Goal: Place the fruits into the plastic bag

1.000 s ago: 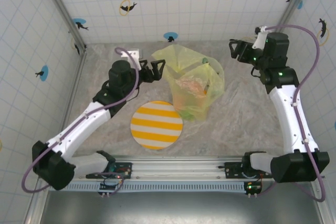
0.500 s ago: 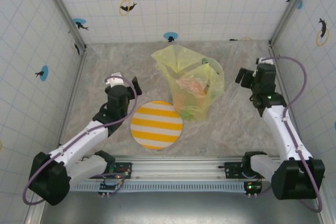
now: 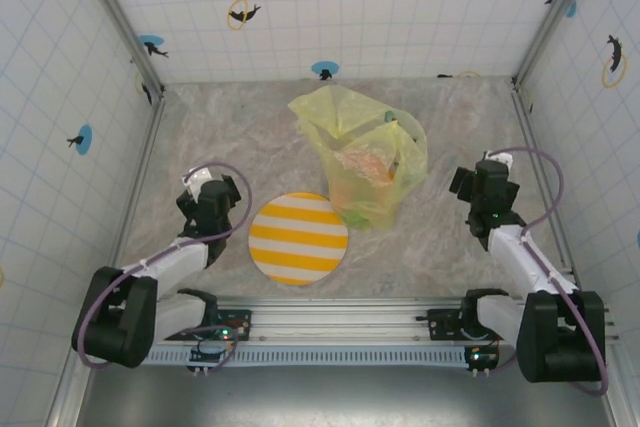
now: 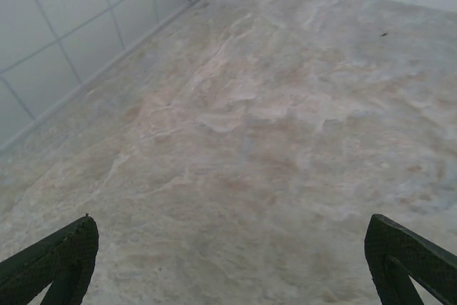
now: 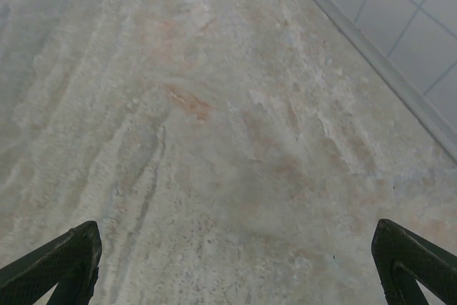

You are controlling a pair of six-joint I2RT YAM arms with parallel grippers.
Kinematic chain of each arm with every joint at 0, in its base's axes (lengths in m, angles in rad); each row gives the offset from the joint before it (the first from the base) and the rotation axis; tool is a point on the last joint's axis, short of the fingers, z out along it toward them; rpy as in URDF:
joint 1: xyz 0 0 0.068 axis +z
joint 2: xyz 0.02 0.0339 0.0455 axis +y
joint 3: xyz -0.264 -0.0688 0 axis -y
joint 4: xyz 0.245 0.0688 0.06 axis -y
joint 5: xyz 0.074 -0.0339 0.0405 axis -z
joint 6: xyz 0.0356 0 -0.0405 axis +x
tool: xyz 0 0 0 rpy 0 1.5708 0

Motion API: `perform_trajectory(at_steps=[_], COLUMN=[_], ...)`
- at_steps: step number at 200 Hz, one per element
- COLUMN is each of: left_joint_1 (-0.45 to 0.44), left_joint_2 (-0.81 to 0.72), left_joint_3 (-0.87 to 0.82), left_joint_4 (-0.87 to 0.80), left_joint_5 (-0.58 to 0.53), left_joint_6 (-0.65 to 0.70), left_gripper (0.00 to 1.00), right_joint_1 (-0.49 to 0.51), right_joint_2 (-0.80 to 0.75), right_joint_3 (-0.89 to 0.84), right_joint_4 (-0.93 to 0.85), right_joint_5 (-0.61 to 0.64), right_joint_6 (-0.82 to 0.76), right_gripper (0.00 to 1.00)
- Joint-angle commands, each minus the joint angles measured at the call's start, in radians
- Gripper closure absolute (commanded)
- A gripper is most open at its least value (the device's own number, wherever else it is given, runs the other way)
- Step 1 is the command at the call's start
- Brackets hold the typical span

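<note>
The bag [image 3: 365, 162] is thin, crinkled, translucent yellow-green film, sitting in a slumped heap on the table [image 3: 250, 137] at mid-depth, a little right of centre. In the top view its long axis runs from the far side toward the near side. The loose, gathered mouth end lies toward the back wall and the fuller, rounded end toward the arms. The fruits [image 3: 365, 169] are inside it, showing through the plastic as soft orange and pinkish blobs, with a green patch lower down near the closer end. Their count and outlines are too blurred to tell.

Touching or just beside the bag's near-left edge lies the plate [image 3: 298, 238], a flat round disc in yellow and white stripes, bare on top.

The table is a matte, marbled grey-beige surface with faint rusty veins, and glossy white tiles wall it in.

The left gripper [image 4: 230, 248] hangs low over bare table left of the plate. Its dark fingers [image 4: 64, 255] are spread wide and hold nothing. The right gripper [image 5: 235, 248] sits low over bare table well right of the bag. Its fingers [image 5: 64, 258] are likewise splayed and empty, and the tiled side wall is close on its right.
</note>
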Motion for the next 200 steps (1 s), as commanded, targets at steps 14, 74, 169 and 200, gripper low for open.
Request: perform_trajectory(at_steps=[14,74,169,200], left_joint_1=[0.029,0.097,0.207,0.25], left_joint_2=[0.041,0.132,0.295,0.327], left_joint_3=[-0.074,-0.208,-0.288,-0.28], left_joint_4=[0.185,0.489,0.808,0.803], left_joint_5=[-0.012,0.083,0.318,0.441], left_joint_6=[0.108,0.186,0.236,0.229], left_gripper=[0.02,0.02,0.02,0.02], right_joint_1=[-0.004,-0.003,0.024,0.024], right_joint_2=[0.05,0.098,0.188,0.228], right_joint_3=[-0.074,-0.209,-0.306,-0.341], right_joint_4=[0.163,0.376,0.644,0.765], right_joint_5=[0.021,0.008,-0.002,-0.021], right_joint_6=[0.039,0.046,-0.037,-0.054], right_gripper=[0.0,0.0,0.01,0.01])
